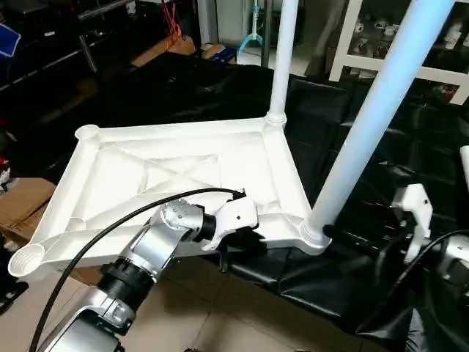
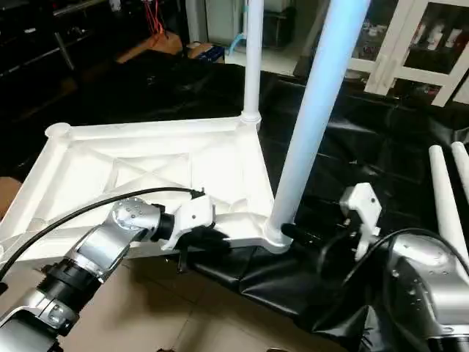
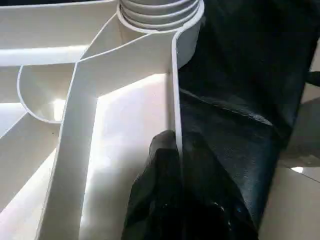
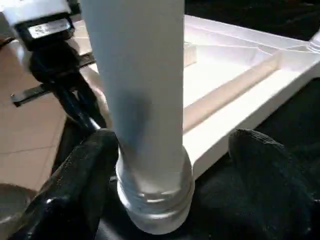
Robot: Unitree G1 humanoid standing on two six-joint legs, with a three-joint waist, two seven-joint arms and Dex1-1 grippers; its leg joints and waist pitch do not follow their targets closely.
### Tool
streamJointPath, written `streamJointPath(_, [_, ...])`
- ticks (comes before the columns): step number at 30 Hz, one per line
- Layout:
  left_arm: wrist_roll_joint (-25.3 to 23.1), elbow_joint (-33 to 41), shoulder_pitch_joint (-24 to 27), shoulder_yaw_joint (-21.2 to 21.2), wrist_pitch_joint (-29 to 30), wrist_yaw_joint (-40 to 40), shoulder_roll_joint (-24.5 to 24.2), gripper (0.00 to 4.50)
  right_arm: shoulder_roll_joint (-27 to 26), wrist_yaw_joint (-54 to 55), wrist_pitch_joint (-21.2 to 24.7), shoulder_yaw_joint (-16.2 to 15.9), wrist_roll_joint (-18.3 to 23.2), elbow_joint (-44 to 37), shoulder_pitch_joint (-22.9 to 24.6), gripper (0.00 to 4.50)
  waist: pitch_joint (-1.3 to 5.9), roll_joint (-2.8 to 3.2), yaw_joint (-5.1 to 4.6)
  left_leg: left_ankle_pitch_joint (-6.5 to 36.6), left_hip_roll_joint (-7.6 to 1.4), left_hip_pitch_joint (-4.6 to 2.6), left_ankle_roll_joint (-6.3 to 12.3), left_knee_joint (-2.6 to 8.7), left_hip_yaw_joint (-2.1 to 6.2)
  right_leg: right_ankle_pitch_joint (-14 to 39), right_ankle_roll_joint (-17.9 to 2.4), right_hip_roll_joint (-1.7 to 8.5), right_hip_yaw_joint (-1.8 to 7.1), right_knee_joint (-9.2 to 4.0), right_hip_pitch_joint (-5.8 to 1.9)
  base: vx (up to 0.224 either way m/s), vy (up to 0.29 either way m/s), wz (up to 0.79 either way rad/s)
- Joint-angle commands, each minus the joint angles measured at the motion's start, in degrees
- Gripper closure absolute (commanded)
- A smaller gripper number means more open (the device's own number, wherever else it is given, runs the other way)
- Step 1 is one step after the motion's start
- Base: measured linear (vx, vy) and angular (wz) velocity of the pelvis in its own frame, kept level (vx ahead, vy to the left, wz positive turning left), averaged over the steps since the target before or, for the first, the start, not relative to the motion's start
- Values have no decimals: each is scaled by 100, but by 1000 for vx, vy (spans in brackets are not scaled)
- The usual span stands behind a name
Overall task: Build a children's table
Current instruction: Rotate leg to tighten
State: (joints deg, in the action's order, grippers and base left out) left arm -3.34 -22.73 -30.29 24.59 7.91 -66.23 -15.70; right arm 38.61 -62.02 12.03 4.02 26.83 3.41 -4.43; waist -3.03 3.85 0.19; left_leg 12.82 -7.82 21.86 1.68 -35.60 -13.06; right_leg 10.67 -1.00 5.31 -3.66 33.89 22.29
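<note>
While our left gripper point(image 3: 177, 165) stays out of the way, clenched on the near rim of the upturned table top point(image 1: 176, 172), our right gripper point(image 4: 170, 170) stands open, one black finger point(image 4: 85, 175) on each side of the near leg point(image 1: 374, 110), just above its corner socket point(image 1: 311, 235). We see the top lying on black sheeting point(image 1: 410, 169). Beyond, a second leg point(image 1: 282, 59) stands upright in the far corner.

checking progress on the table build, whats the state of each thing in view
table top: upside down, ribs up, near edge pinched by left claw
near leg: upright in its corner socket
far leg: upright in its corner socket
two left corner sockets: empty
spare legs: lying loose on black cover
left claw: shut on table top rim
right claw: open around near leg base
</note>
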Motion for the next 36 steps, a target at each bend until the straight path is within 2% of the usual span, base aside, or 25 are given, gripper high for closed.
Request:
streamJointPath(1, [222, 82, 72, 48, -149, -163, 49, 450, 27, -198, 26, -100, 55, -66, -76, 65, 250, -171, -5, 1540, -637, -133, 310, 569, 385, 1963, -1128, 499, 337, -523, -119, 0, 0, 0])
streamJointPath(6, [231, 46, 7, 75, -173, -213, 93, 450, -141, -384, -22, -429, -89, -4, -290, 65, 271, -147, -2, 1274, -639, -116, 403, 562, 381, 1510, -1254, 484, 318, -461, -132, 0, 0, 0])
streamJointPath(7, [213, 22, -9, 89, -198, -218, 105, 450, -176, -414, -32, -523, -168, 103, -401, 92, 283, -166, 3, 1234, -641, -116, 422, 555, 377, 1454, -1276, 487, 319, -450, -140, 0, 0, 0])
streamJointPath(11, [184, 33, -7, 73, -197, -225, 111, 450, -164, -443, 144, -523, -155, 276, -538, 118, 277, -142, 34, 1207, -646, -135, 393, 558, 366, 1447, -1291, 485, 325, -449, -134, 0, 0, 0])
streamJointPath(12, [172, 37, -7, 64, -192, -210, 110, 450, -165, -395, 145, -492, -183, 355, -588, 134, 290, -190, 26, 1200, -646, -131, 393, 554, 363, 1441, -1294, 484, 324, -442, -144, 0, 0, 0])
streamJointPath(13, [171, 37, -7, 62, -192, -208, 110, 450, -164, -389, 139, -489, -190, 366, -595, 142, 294, -163, 38, 1162, -643, -123, 377, 551, 369, 1440, -1303, 499, 322, -430, -151, 0, 0, 0])
streamJointPath(14, [165, 41, -6, 51, -187, -201, 105, 450, -145, -362, 90, -478, -239, 428, -628, 142, 294, -167, 32, 1141, -639, -119, 377, 546, 367, 1425, -1306, 501, 321, -429, -152, 0, 0, 0])
streamJointPath(18, [162, 35, -3, 38, -192, -203, 94, 450, -103, -418, 47, -486, -259, 472, -647, 179, 293, -171, 35, 1112, -635, -111, 422, 538, 366, 1429, -1288, 503, 322, -431, -161, 0, 0, 0])
streamJointPath(24, [146, 48, 15, 48, -194, -215, 54, 450, 80, -711, 250, -503, -208, 415, -543, 228, 312, -174, 44, 999, -640, -101, 518, 516, 366, 1320, -1312, 509, 316, -415, -180, 0, 0, 0])
streamJointPath(25, [142, 32, 9, 47, -199, -209, 56, 450, 43, -658, 229, -509, -236, 439, -544, 239, 332, -150, 52, 978, -640, -104, 519, 509, 371, 1330, -1319, 514, 312, -409, -189, 0, 0, 0])
streamJointPath(27, [54, -16, -28, 51, -137, -58, 91, 450, -178, -137, 177, -547, -512, 604, -607, 243, 323, -165, 38, 951, -634, -87, 506, 510, 369, 1363, -1300, 500, 309, -413, -174, 0, 0, 0])
streamJointPath(29, [-173, -162, -140, 61, 66, 328, 171, 450, -578, 897, 81, -581, -1012, 911, -748, 251, 320, -154, -4, 1050, -620, -107, 402, 519, 365, 1517, -1276, 480, 300, -428, -138, 0, 0, 0])
streamJointPath(30, [-320, -388, -293, 6, 306, 753, 330, 450, -1074, 2151, 50, -514, -1442, 1290, -932, 251, 311, -164, -54, 1250, -596, -99, 273, 530, 379, 1844, -1218, 483, 294, -459, -141, 0, 0, 0])
streamJointPath(31, [-352, -458, -357, -26, 429, 911, 410, 450, -1304, 2636, 86, -421, -1497, 1416, -997, 253, 309, -138, -127, 1422, -581, -114, 48, 550, 397, 2091, -1169, 460, 281, -469, -101, 0, 0, 0])
streamJointPath(32, [-354, -524, -464, -102, 676, 1176, 594, 450, -1650, 3286, 156, -335, -1563, 1575, -1083, 255, 309, -141, -187, 1705, -594, -119, -155, 583, 450, 2319, -1082, 468, 266, -487, -118, 0, 0, 0])
streamJointPath(33, [-351, -529, -476, -113, 709, 1207, 617, 450, -1685, 3349, 158, -331, -1573, 1592, -1093, 256, 304, -144, -229, 1797, -602, -110, -242, 597, 458, 2298, -1076, 461, 269, -475, -114, 0, 0, 0])
streamJointPath(34, [-318, -602, -628, -248, 1114, 1591, 906, 450, -2112, 4123, 183, -293, -1710, 1802, -1212, 257, 302, -142, -261, 1970, -604, -110, -347, 619, 472, 2267, -1046, 461, 271, -479, -115, 0, 0, 0])
streamJointPath(35, [-318, -602, -628, -248, 1114, 1591, 906, 450, -2112, 4123, 183, -293, -1710, 1802, -1212, 257, 306, -143, -279, 2040, -593, -137, -401, 618, 459, 2236, -1059, 452, 274, -489, -77, 0, 0, 0])
streamJointPath(36, [-239, -698, -813, -450, 1561, 2081, 1276, 450, -2622, 4976, 6, -290, -1893, 2173, -1477, 257, 321, -126, -312, 2123, -586, -168, -473, 615, 456, 2076, -1101, 450, 281, -486, -67, 0, 0, 0])
